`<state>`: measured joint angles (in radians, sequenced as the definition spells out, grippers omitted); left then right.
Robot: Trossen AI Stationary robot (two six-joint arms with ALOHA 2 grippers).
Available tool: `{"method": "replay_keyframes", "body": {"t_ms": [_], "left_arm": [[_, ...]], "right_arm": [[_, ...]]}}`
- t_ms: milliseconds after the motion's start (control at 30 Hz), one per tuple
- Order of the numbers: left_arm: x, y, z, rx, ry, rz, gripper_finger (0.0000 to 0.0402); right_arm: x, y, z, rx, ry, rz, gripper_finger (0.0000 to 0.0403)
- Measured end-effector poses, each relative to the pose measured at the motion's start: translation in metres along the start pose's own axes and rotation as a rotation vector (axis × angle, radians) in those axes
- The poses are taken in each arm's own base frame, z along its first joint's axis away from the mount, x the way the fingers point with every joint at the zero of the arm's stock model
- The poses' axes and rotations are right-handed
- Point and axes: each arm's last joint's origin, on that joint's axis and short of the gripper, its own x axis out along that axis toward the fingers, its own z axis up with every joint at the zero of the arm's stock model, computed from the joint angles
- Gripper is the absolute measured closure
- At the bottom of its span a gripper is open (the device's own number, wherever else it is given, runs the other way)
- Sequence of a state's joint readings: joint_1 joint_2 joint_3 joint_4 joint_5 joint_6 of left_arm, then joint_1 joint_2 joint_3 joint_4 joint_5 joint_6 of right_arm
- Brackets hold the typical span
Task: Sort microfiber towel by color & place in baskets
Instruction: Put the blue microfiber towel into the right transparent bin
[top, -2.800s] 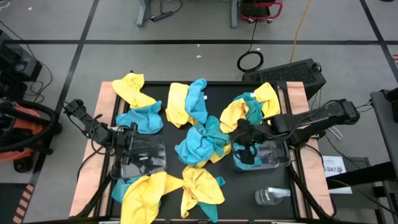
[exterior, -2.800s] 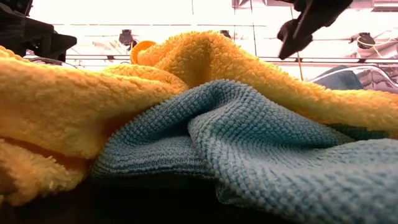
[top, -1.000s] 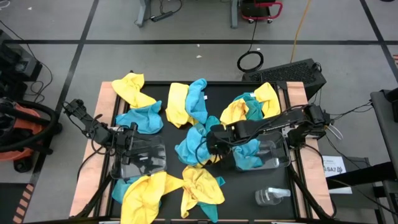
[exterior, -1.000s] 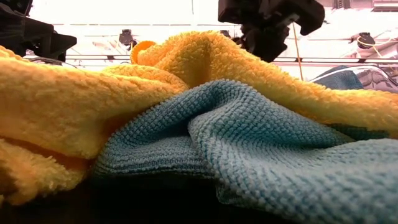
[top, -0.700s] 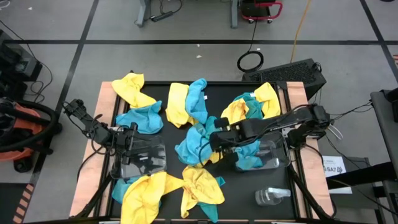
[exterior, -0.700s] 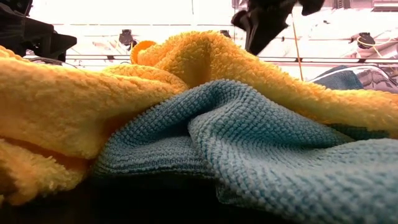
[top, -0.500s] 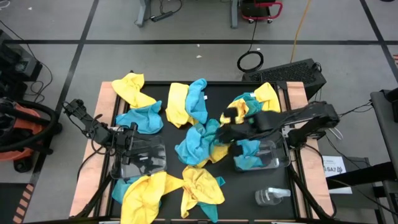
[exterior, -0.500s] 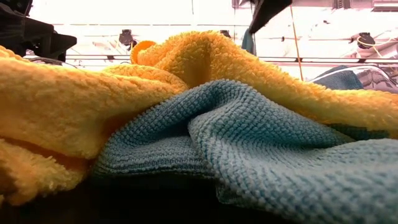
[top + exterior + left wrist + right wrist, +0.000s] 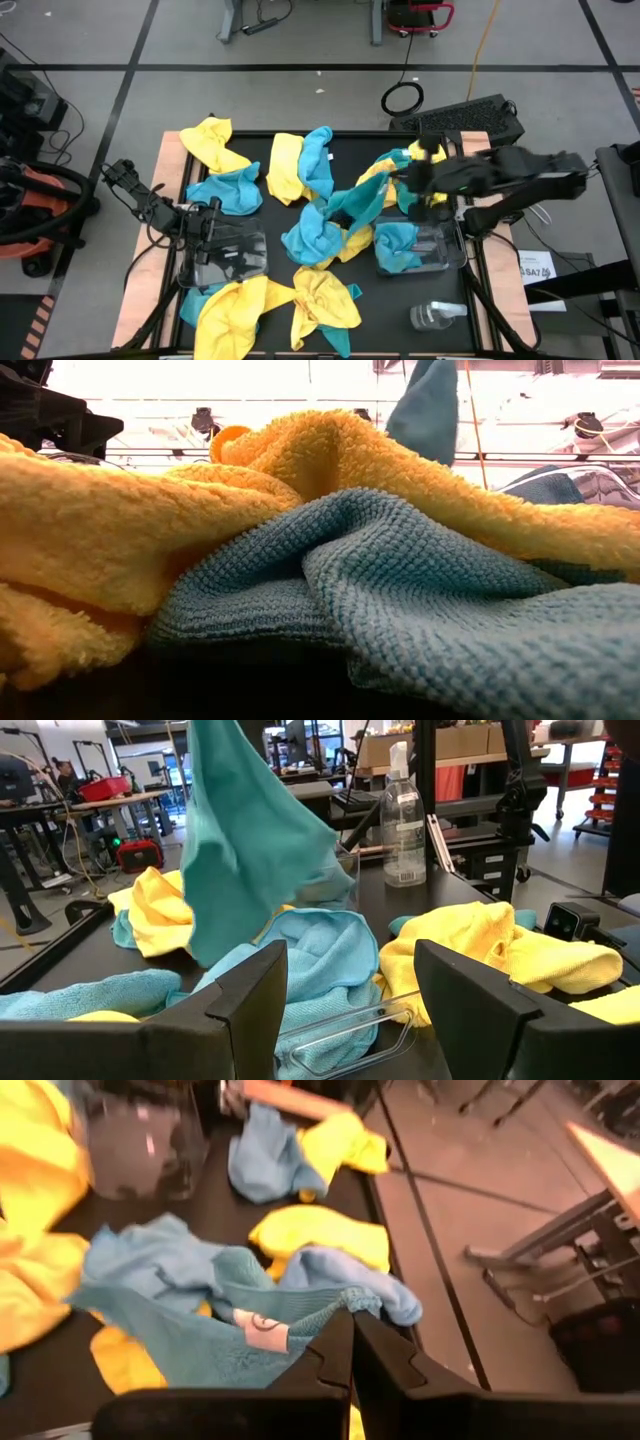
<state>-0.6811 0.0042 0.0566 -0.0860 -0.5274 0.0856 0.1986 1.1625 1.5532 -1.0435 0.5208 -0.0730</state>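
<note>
Turquoise towel (image 9: pixel 352 203): pinched by right gripper (image 9: pixel 410 178); I lift it clear, centre over right basket (image 9: pixel 440 255); left gripper (image 9: pixel 205 222) spread.

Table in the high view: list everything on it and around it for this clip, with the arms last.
Yellow towels: several, scattered over the table.
Turquoise towels: several, mixed among the yellow.
Lifted turquoise towel: one, hanging over table centre.
Right basket: clear, right side, holds a turquoise towel.
Left basket: clear, left side.
Bottle: clear, standing at the near right.
Table: black top.
Right gripper: shut on the lifted towel.
Left gripper: open, at the left basket.
</note>
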Motion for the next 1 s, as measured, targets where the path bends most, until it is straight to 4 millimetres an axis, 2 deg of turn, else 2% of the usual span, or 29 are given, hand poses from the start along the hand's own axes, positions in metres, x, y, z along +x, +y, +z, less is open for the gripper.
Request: {"method": "replay_keyframes", "body": {"t_ms": [367,633,833,1000], "left_arm": [[0.0,0.0,0.0,0.0,0.0,0.0,0.0176],[0.0,0.0,0.0,0.0,0.0,0.0,0.0176],[0.0,0.0,0.0,0.0,0.0,0.0,0.0176],[0.0,0.0,0.0,0.0,0.0,0.0,0.0176]], "right_arm": [[-0.08,-0.041,-0.025,0.067,-0.301,0.096,0.0403],[-0.127,-0.06,-0.051,0.086,-0.499,0.219,0.0403],[-0.145,-0.067,-0.066,0.123,-0.563,0.3,0.0403],[-0.143,-0.065,-0.074,0.147,-0.485,0.327,0.0403]]}}
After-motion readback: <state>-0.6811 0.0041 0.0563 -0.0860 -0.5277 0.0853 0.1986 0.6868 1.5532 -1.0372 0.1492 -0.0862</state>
